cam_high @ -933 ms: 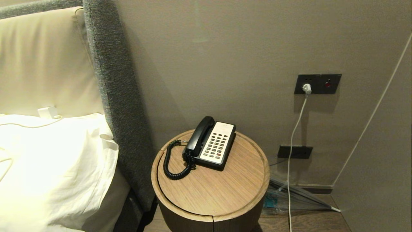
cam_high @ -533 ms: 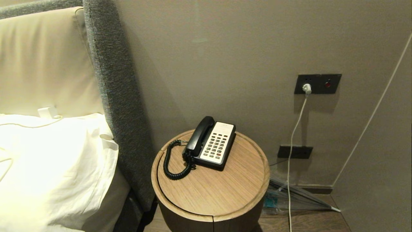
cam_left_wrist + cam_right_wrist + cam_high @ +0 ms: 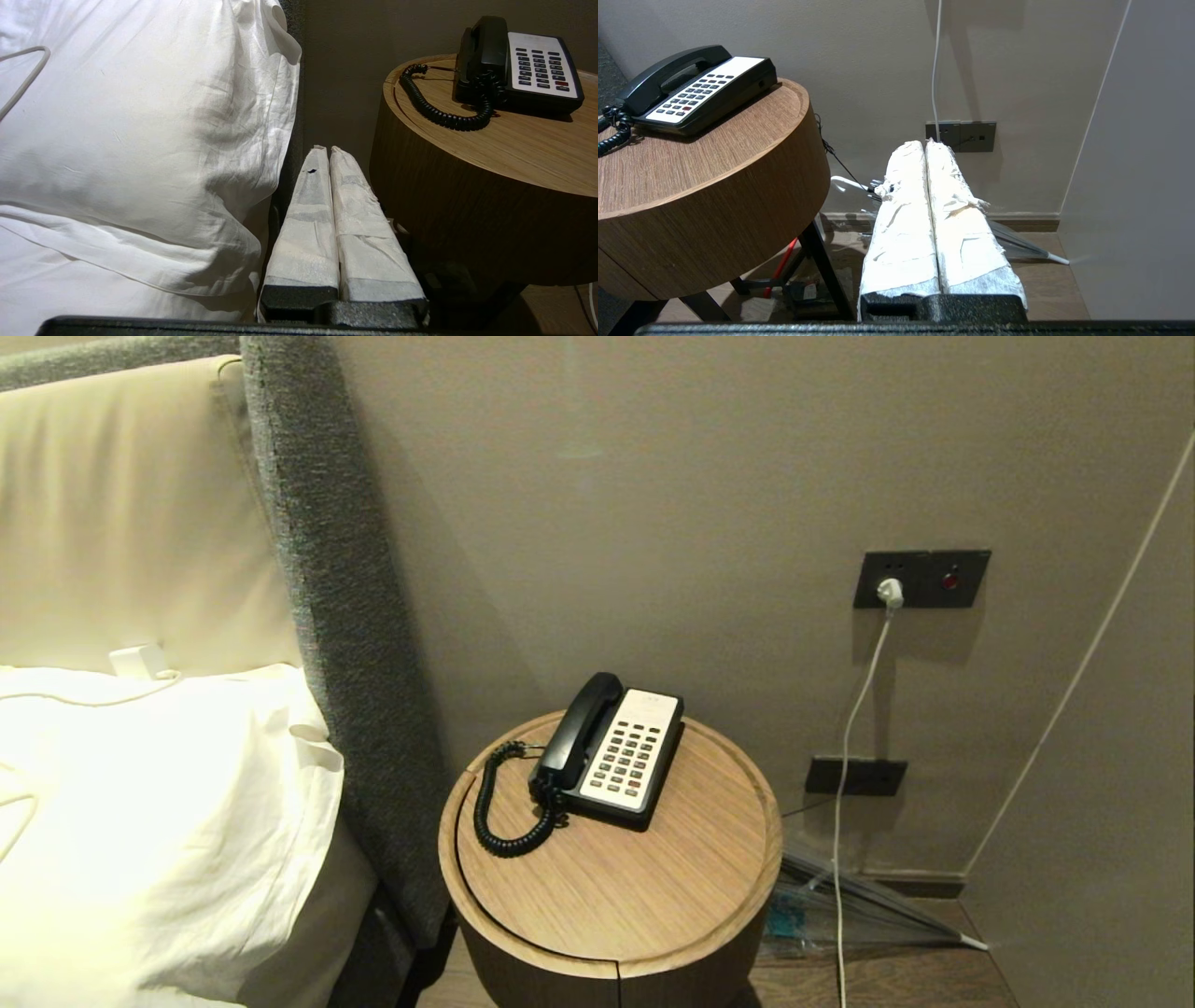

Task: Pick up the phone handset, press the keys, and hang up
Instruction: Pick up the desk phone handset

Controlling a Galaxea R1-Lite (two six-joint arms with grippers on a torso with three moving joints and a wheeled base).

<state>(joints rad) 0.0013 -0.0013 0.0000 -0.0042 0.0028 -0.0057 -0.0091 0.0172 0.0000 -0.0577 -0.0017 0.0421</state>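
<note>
The black phone handset (image 3: pixel 579 728) (image 3: pixel 483 46) (image 3: pixel 672 74) lies in its cradle on the left side of the black-and-white phone base (image 3: pixel 630 756). Rows of dark keys (image 3: pixel 624 761) (image 3: pixel 537 67) (image 3: pixel 689 95) fill the base's white panel. A black coiled cord (image 3: pixel 499 812) (image 3: pixel 439 109) loops from the handset over the round wooden table (image 3: pixel 616 905). My left gripper (image 3: pixel 325 149) hangs shut below the table's height, between pillow and table, empty. My right gripper (image 3: pixel 924 143) is shut and empty, low to the table's right. Neither arm shows in the head view.
A white pillow (image 3: pixel 159 821) and a grey padded headboard (image 3: pixel 345 616) stand close on the table's left. The wall is right behind the phone. A white cable (image 3: pixel 845 775) hangs from a wall socket (image 3: pixel 920 579). A folded umbrella (image 3: pixel 1017 245) lies on the floor at the right.
</note>
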